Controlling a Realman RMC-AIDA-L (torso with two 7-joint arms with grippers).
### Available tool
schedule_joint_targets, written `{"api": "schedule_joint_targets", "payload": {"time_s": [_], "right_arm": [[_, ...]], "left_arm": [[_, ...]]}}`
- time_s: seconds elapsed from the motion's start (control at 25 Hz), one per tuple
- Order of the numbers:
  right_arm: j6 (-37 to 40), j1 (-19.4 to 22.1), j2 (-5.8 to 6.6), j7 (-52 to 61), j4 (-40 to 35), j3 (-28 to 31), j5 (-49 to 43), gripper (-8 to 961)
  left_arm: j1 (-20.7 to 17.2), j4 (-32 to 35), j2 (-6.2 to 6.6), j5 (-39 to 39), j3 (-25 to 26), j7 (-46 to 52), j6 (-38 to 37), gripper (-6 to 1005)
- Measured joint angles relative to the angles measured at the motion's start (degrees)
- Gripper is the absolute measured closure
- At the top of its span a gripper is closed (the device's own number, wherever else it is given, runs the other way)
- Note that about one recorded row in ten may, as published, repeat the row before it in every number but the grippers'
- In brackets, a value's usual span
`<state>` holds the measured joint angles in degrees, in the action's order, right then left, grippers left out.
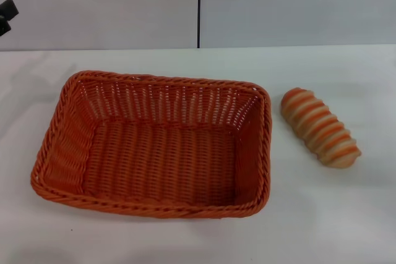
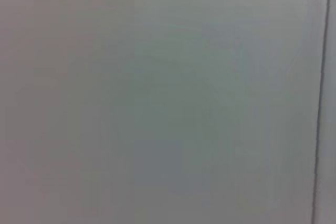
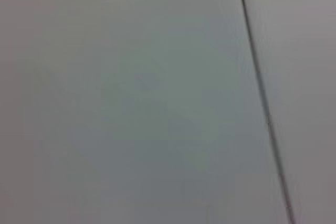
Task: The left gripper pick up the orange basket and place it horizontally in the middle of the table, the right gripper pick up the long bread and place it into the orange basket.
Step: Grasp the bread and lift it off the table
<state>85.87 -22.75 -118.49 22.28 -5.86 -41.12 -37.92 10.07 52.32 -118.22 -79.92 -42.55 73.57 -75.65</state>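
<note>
Table (image 1: 185,239), white and flat, carries the orange basket (image 1: 154,146) lying lengthwise near its middle, open side up. The long bread (image 1: 318,128) rests just beside the basket's right end, apart from it. The left gripper (image 1: 6,15) shows only a black tip at the far left edge; whether its fingers are released or clenched cannot be told.

A pale grey wall (image 1: 278,4) stands behind, split by a thin dark vertical seam (image 1: 198,7) between two panels.

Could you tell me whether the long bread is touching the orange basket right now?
Apart. The head view shows a strip of bare white table between the long bread and the orange basket.
</note>
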Motion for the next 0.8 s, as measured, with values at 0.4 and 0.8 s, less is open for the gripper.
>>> {"api": "schedule_joint_targets", "payload": {"time_s": [0.4, 0.8], "right_arm": [[-14.54, 7.66, -0.06, 45.63, -35.71, 0.6, -32.43, 329], [0.24, -0.1, 2.86, 107.29, -70.29, 2.98, -87.89, 331]], "left_arm": [[0.47, -16.97, 0.1, 14.33, 0.48, -24.99, -0.21, 272], [-1.01, -19.41, 0.05, 16.41, 0.69, -24.53, -1.98, 273]]}}
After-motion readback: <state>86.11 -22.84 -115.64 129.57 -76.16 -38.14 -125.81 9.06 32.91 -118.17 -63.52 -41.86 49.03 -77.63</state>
